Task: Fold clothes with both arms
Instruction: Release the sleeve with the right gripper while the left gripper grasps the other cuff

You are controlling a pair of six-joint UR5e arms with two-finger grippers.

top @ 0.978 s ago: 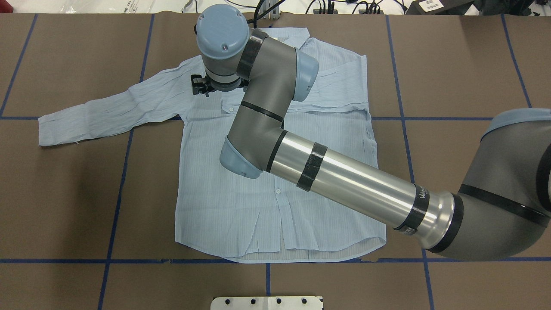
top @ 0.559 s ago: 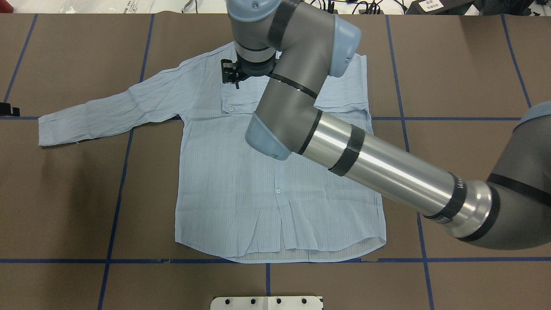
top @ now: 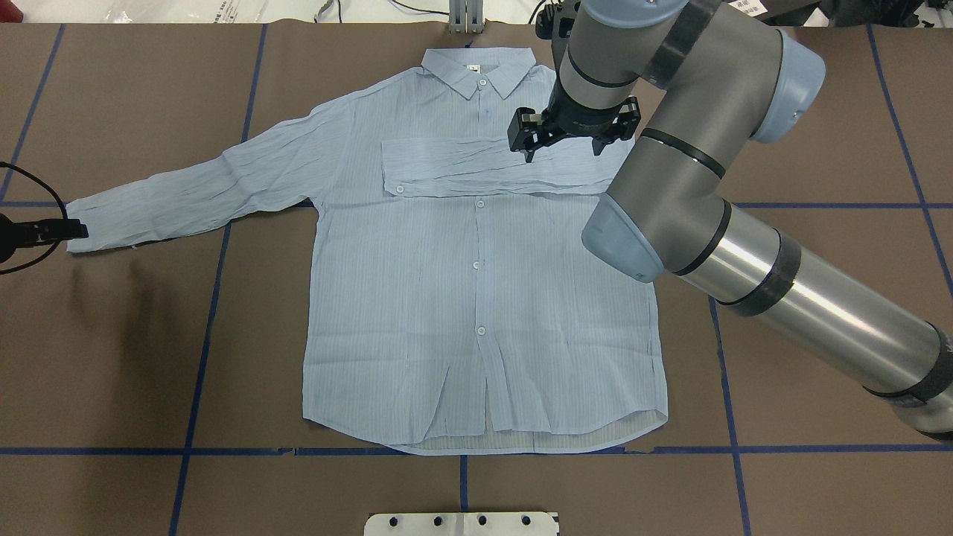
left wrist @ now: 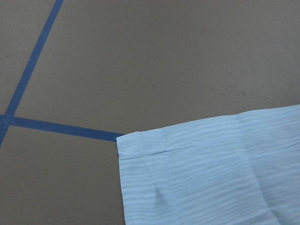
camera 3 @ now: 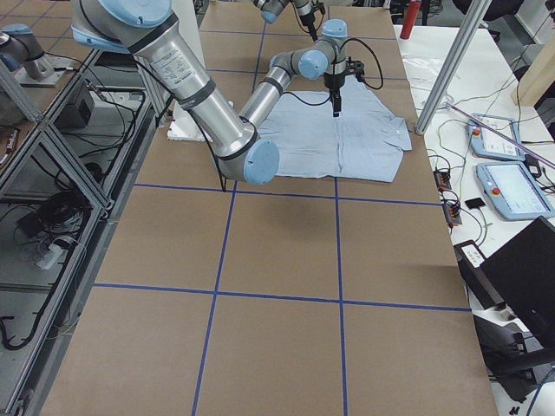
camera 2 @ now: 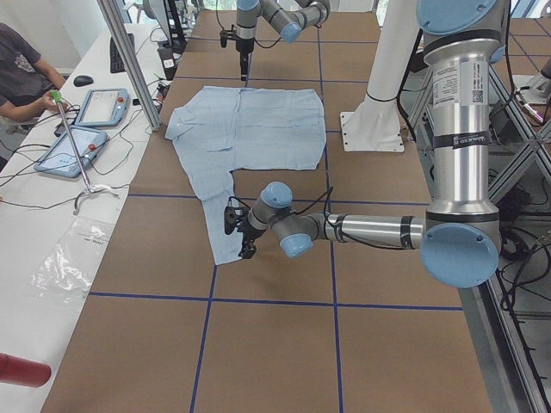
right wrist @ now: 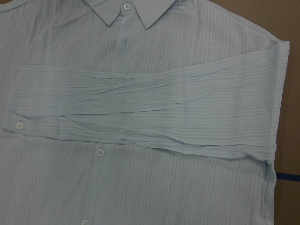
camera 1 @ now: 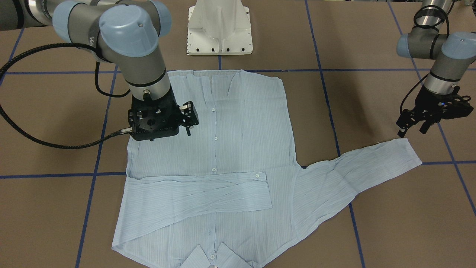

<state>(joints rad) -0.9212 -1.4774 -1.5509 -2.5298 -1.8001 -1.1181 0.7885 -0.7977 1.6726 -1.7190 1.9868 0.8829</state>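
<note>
Since a second ago the right gripper has swung across the chest from the 9 o'clock side to the 3 o'clock side. Over the same second the left gripper has come in at the far 9 o'clock edge of the overhead view. One light-blue shirt lies flat, buttons up, on the brown table — collar at 12 o'clock, hem at 6. The folded sleeve lies across the chest, and the right gripper hovers over its 3 o'clock end, jaws spread wide, holding nothing. The outstretched sleeve runs toward 9 o'clock. The left gripper sits just beside its cuff, fingers parted and empty — whether it touches the cloth I cannot tell. Two grippers, one shirt
</note>
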